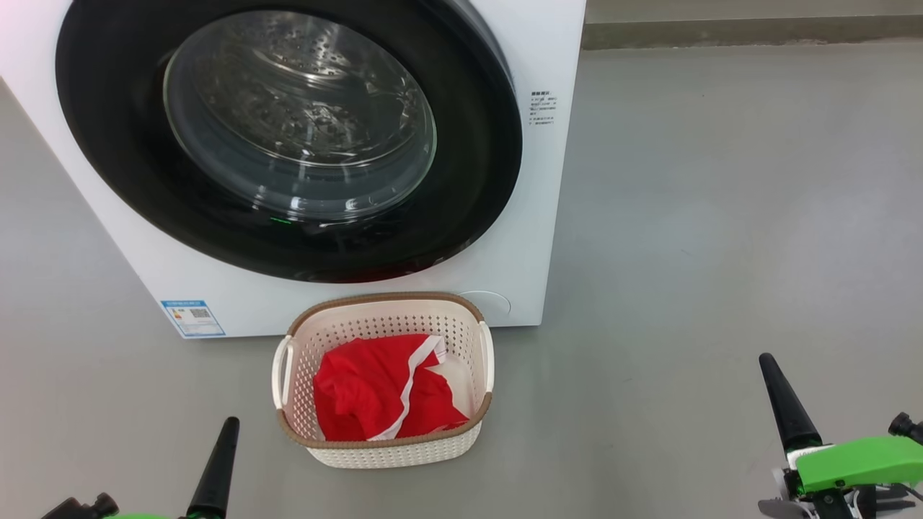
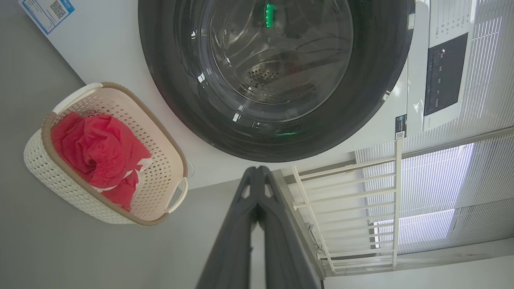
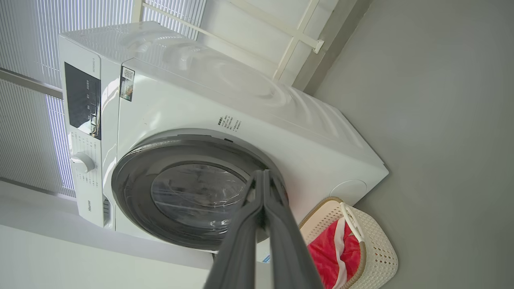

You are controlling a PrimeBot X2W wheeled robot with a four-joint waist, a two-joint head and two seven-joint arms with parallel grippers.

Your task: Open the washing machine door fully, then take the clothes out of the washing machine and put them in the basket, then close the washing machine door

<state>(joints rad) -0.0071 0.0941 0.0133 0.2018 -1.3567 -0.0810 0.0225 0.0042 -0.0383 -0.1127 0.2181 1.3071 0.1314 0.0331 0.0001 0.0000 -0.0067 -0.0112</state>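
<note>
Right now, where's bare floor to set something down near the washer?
Widest: floor right of washer and basket, up to right gripper. Narrower strip between basket and left gripper. Crowded: basket, holding clothes, close under the door.

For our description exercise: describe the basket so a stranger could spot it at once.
Find the big white washing machine with its round black-rimmed door. On the grey floor just before it stands the basket: cream, perforated, brown-rimmed, the only thing holding red clothes.
</note>
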